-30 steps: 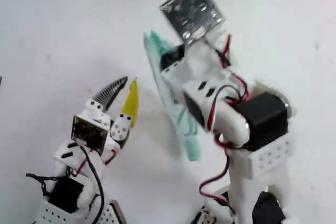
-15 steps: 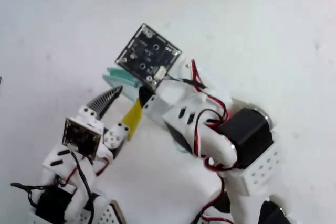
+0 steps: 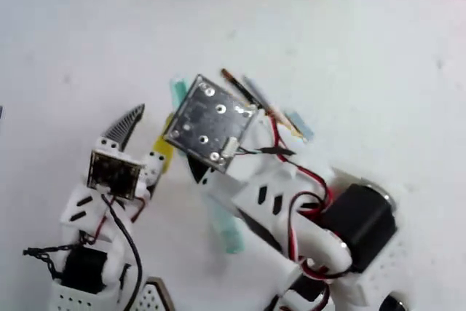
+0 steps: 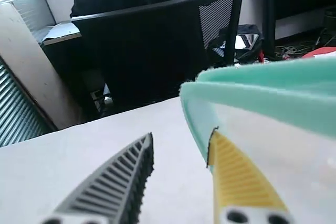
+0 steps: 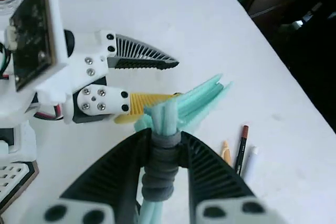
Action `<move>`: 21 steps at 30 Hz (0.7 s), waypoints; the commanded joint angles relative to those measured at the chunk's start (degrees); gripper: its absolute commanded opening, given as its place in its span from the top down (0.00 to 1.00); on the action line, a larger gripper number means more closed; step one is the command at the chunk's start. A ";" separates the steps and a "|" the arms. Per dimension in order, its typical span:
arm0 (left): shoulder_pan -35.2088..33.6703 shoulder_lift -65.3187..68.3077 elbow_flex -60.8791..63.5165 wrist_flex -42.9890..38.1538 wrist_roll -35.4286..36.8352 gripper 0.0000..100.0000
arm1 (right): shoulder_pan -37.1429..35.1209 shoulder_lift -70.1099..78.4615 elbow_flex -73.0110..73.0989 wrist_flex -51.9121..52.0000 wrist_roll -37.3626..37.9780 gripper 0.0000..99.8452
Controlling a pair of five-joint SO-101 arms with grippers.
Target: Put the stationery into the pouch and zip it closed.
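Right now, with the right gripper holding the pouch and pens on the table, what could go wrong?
The right gripper pinches the teal pouch only near its middle, so it may twist or slip. The left gripper is open, its yellow finger at the pouch's edge; closing could miss the wall. The pens lie close to the right arm and could be swept aside.

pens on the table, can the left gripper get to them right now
Probably not directly: the pouch, clamped in the right gripper, and the right arm sit between the open left gripper and the pens.
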State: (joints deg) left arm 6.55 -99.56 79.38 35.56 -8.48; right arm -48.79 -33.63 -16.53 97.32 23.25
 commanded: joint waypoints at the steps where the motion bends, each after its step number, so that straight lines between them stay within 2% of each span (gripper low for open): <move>1: 1.10 -0.40 -0.70 -2.55 0.18 0.80 | -0.75 -0.66 2.37 0.92 0.26 0.98; 7: 9.27 -0.40 -0.79 -8.53 1.41 0.81 | -3.56 0.13 5.54 -0.84 0.35 0.98; 12: 9.54 -0.31 -0.62 -8.35 1.32 0.83 | -3.47 0.66 5.89 -1.27 3.08 0.98; 17: 3.03 -0.75 -2.73 -1.58 1.41 0.83 | -3.38 0.13 6.59 -3.65 3.87 0.98; 21: -4.79 -0.75 -13.89 12.92 1.41 0.82 | -3.38 0.66 8.79 -5.32 3.87 0.98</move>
State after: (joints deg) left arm 6.55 -99.47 75.43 38.73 -7.87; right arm -52.04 -33.80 -9.23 93.45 26.77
